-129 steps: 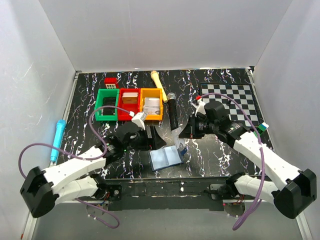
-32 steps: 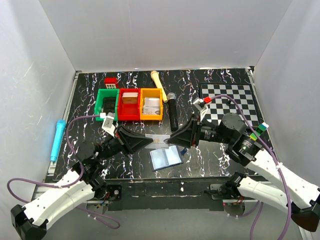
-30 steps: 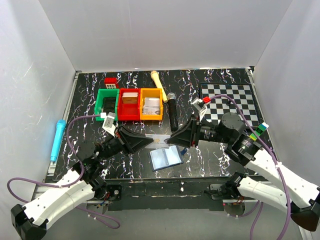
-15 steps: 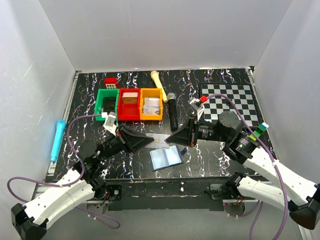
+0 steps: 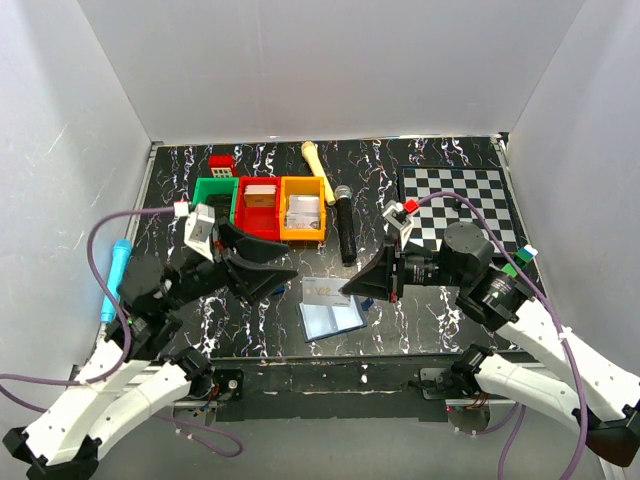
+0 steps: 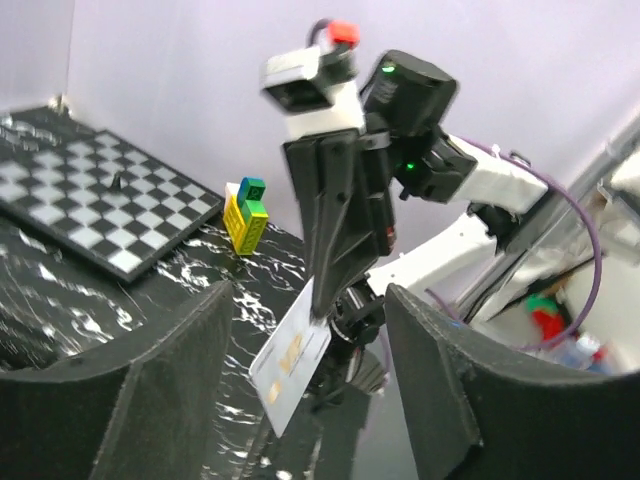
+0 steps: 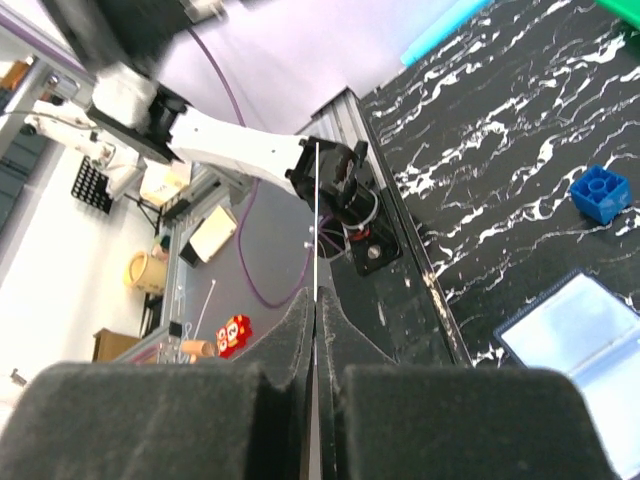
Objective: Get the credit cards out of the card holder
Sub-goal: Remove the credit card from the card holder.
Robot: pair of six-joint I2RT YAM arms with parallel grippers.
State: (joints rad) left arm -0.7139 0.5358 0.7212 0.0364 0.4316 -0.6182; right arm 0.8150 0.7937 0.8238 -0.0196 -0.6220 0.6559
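The card holder [image 5: 333, 318] lies open on the table near the front edge, pale blue inner faces up; its corner shows in the right wrist view [image 7: 583, 335]. My right gripper [image 5: 350, 289] is shut on a whitish credit card [image 5: 324, 291] and holds it in the air above the holder. In the right wrist view the card [image 7: 316, 215] is edge-on between the closed fingers [image 7: 316, 305]. My left gripper [image 5: 272, 266] is open and empty, to the left of the card. In the left wrist view the card [image 6: 290, 365] hangs between my spread fingers [image 6: 300, 395], touching neither.
Green [image 5: 213, 209], red [image 5: 258, 208] and orange [image 5: 303, 209] bins stand behind the left gripper. A black microphone [image 5: 345, 225] lies beside them. A chessboard [image 5: 462, 195] is at the back right. A small blue brick [image 7: 600, 192] sits by the holder. A cyan marker [image 5: 116, 278] lies far left.
My left gripper has let go of the card, opened and drawn back to the left. The right gripper keeps the card and has raised it.
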